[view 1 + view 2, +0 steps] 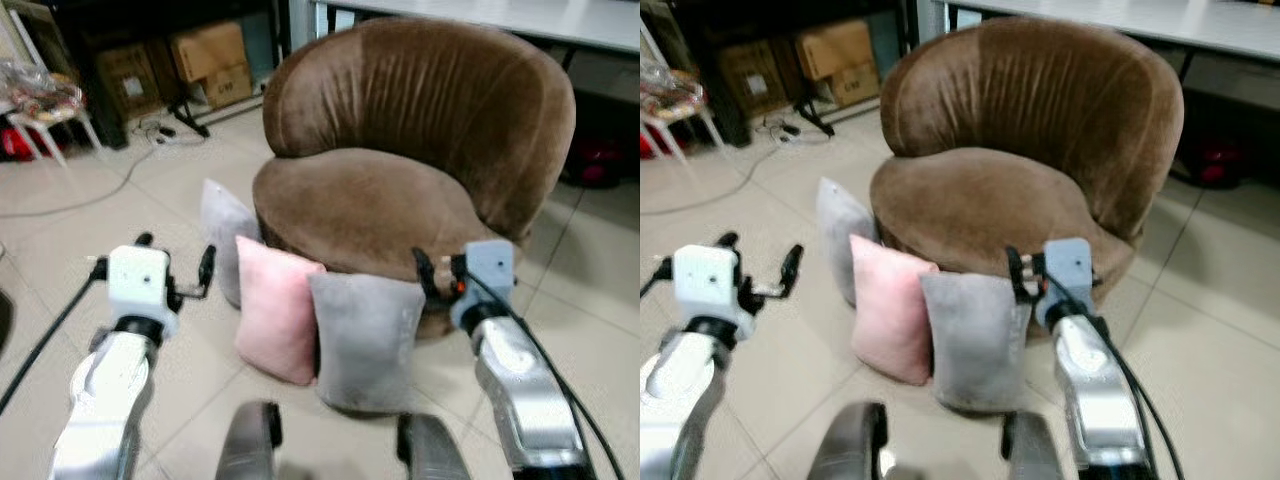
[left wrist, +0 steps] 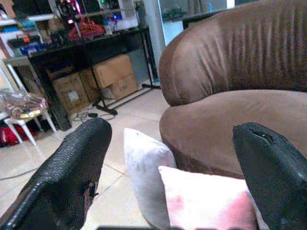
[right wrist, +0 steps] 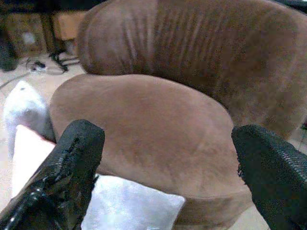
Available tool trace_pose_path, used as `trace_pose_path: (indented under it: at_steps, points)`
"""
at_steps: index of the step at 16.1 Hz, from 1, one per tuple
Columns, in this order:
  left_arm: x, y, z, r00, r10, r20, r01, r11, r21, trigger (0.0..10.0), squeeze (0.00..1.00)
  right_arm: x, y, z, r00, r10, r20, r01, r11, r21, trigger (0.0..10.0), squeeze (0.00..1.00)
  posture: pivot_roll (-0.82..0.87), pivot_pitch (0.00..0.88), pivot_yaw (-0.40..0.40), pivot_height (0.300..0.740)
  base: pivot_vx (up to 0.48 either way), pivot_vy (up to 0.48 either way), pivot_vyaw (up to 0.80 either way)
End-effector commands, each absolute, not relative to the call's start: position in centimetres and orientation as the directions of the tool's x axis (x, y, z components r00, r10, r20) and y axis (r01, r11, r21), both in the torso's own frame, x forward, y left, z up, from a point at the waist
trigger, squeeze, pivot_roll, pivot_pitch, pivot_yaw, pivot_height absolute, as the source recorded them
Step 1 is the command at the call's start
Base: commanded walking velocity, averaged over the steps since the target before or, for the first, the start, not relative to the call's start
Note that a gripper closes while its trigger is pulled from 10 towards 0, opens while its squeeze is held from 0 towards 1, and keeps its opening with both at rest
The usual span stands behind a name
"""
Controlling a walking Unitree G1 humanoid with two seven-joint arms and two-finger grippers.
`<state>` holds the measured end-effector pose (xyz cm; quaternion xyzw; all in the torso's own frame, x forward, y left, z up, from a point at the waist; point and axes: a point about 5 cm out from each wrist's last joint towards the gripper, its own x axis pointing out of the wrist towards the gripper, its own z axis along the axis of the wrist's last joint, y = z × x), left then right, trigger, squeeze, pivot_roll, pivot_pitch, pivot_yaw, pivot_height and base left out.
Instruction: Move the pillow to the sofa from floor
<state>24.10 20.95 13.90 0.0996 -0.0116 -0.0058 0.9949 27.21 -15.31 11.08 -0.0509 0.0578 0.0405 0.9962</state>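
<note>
Three pillows lean on the floor against the front of a round brown sofa chair (image 1: 400, 120): a pale grey one (image 1: 222, 235) furthest left, a pink one (image 1: 275, 305) in the middle, and a grey one (image 1: 365, 340) nearest me. My left gripper (image 1: 176, 255) is open, raised left of the pink pillow and apart from it. My right gripper (image 1: 435, 272) is open too, hovering at the top right corner of the near grey pillow, just before the sofa's seat (image 3: 144, 120). Neither holds anything.
Cardboard boxes (image 1: 212, 62) sit under a dark shelf at the back left, with a white stool (image 1: 45, 115) and a cable (image 1: 100, 190) trailing over the tiles. A table (image 1: 560, 20) stands behind the sofa. My own legs (image 1: 250, 440) show at the bottom.
</note>
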Motion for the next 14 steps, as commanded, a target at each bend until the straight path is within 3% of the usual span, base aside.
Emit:
trace_pose_path:
  at_steps: [1, 11, 14]
  points:
    - [24.34, 20.63, 14.06, 0.999, -0.030, 0.026, 0.024, 0.980, 0.196, 10.0, 0.00, 27.43, -15.81, 11.44, 0.992, 0.061, -0.111, -0.073, 0.991, -0.112, 10.0, 0.00, -0.09, 0.000, 0.049, 0.606, 0.292, 0.000, 0.00]
    - [24.55, 20.55, 13.96, 0.999, -0.039, 0.022, 0.034, 0.981, 0.192, 10.0, 0.00, 27.33, -16.43, 11.04, 0.991, 0.015, -0.130, -0.030, 0.993, -0.118, 10.0, 0.00, -0.10, 0.000, 0.057, 0.606, 0.299, 0.000, 0.00]
    - [24.56, 20.56, 13.91, 0.999, -0.042, 0.021, 0.037, 0.981, 0.191, 10.0, 0.00, 27.39, -16.57, 10.98, 0.991, 0.004, -0.137, -0.021, 0.992, -0.122, 10.0, 0.00, -0.10, 0.000, 0.057, 0.606, 0.300, 0.000, -0.67]
